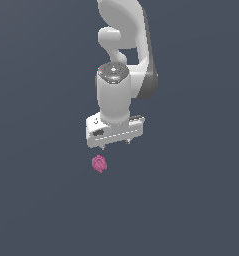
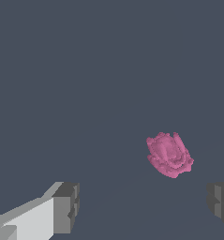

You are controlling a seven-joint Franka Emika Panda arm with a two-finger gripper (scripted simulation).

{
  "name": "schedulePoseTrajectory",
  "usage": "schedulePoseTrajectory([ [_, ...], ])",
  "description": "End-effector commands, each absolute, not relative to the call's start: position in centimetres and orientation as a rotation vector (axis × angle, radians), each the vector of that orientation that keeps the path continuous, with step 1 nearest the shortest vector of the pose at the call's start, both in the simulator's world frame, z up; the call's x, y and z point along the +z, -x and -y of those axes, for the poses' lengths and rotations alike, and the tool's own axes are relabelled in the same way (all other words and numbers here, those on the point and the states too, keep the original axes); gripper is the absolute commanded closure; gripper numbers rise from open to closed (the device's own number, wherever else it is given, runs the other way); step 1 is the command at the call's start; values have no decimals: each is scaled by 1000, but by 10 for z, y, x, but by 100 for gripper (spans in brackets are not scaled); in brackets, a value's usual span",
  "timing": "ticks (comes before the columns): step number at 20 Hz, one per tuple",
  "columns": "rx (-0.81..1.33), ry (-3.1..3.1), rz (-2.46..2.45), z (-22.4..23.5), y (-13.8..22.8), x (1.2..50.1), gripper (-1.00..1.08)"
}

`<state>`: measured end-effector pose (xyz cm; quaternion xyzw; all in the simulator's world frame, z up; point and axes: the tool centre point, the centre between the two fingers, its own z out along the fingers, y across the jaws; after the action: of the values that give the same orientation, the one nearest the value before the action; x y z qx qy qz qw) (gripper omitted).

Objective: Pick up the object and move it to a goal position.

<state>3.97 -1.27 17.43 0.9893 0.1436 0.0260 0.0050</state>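
Observation:
The object [image 1: 99, 163] is a small pink, knobbly blob lying on the dark grey floor, below and slightly to the exterior view's left of the white arm's hand. My gripper [image 1: 115, 144] hangs above it, apart from it, with only short finger stubs showing under the hand. In the wrist view the object [image 2: 169, 154] lies ahead of the two grey fingertips [image 2: 66, 206], nearer to the other fingertip [image 2: 221, 202]. My gripper [image 2: 144, 206] stands open with a wide gap and nothing between the fingers.
A plain dark grey floor [image 1: 191, 200] fills both views. The white arm [image 1: 122, 60] rises behind the hand towards the top of the exterior view.

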Motion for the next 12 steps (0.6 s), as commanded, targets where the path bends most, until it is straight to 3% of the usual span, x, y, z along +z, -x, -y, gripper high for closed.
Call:
schedulePoseTrajectory([
  [1, 70, -3083, -533, 22, -43, 164, -92],
  [12, 24, -3007, -879, 64, -55, 119, -92],
])
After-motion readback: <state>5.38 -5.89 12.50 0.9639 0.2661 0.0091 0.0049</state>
